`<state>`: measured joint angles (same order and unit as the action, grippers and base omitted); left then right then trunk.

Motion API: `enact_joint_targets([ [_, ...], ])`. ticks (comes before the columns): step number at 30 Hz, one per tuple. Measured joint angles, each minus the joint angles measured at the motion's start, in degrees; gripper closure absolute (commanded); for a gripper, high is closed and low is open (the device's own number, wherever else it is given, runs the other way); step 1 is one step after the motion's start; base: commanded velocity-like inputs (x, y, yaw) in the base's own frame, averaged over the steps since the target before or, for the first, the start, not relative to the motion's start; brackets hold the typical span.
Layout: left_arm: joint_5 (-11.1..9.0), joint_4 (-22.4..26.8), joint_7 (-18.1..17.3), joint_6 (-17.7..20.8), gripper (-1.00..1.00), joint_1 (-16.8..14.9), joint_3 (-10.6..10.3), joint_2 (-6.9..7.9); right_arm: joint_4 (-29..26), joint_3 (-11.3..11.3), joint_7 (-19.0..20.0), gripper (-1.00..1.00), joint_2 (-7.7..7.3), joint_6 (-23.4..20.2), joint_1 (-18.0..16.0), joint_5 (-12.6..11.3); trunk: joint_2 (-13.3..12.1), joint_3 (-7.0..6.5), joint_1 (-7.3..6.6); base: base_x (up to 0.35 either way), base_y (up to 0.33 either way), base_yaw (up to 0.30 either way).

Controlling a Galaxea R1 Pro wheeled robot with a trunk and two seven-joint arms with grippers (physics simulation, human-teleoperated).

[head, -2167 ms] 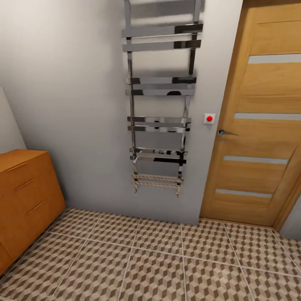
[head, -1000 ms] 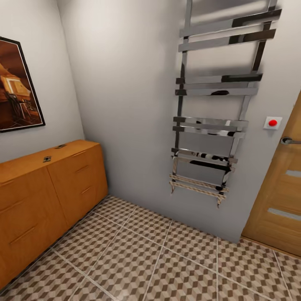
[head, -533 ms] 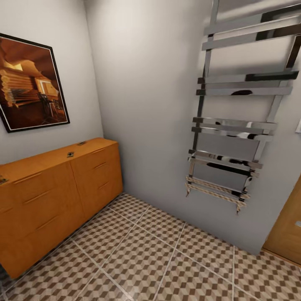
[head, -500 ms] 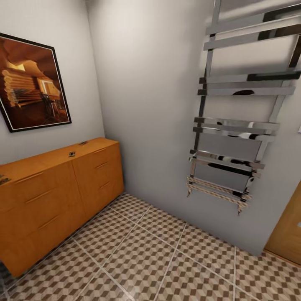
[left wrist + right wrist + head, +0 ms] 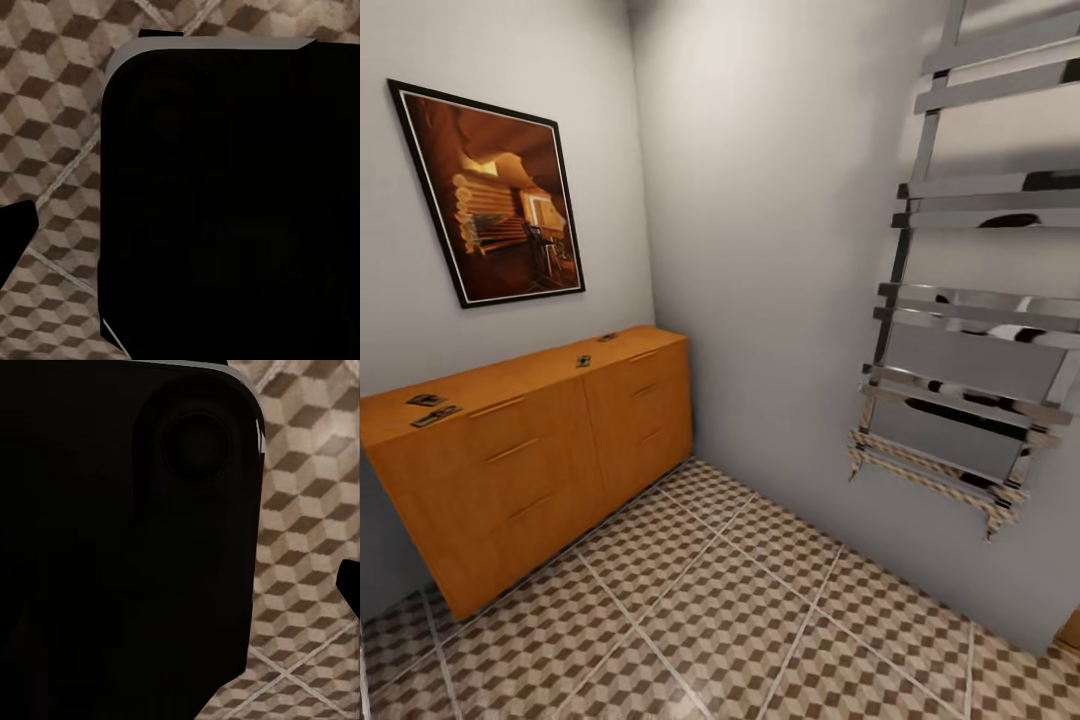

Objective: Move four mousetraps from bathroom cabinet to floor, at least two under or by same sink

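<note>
Underfoot in the head view lies the bathroom floor (image 5: 740, 610), its large tiles printed with brown, beige and white cubes and parted by pale grout lines. The same pattern shows in the left wrist view (image 5: 52, 112) and the right wrist view (image 5: 307, 510), each beside a big black rounded body that blocks most of the frame; whether the fingers of either gripper are wide or narrow I cannot tell.

Standing on the floor against the left wall is the cabinet (image 5: 550, 450), a wide orange-brown chest with slim bar handles on its drawer fronts. On its flat top lie the mousetraps: two close together at the near end of the top, one (image 5: 426, 400) nearer the wall and one (image 5: 437, 416) nearer the front edge; a third (image 5: 583, 361) lies past the middle of the top, and a fourth (image 5: 607, 337) near its far end. They are too small to show detail.

Above the cabinet hangs a black-framed picture (image 5: 495, 195) in orange and brown tones. On the grey far wall, well to the right of the cabinet, is a chrome towel rail (image 5: 970, 330) with flat horizontal bars.
</note>
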<state>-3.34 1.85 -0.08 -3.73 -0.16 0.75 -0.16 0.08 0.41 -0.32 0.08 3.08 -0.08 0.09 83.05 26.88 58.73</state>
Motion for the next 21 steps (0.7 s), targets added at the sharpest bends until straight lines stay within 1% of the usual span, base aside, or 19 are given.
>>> enact_joint_targets([
  [21, 0.00, 0.01, 0.00, 0.00, -1.00, 0.00, 0.00, 0.00, 0.00, 0.00, 0.00, -1.00, 0.00, 0.00, 0.00, 0.04, 0.00, 0.00, 0.00, 0.000, 0.000, 0.273],
])
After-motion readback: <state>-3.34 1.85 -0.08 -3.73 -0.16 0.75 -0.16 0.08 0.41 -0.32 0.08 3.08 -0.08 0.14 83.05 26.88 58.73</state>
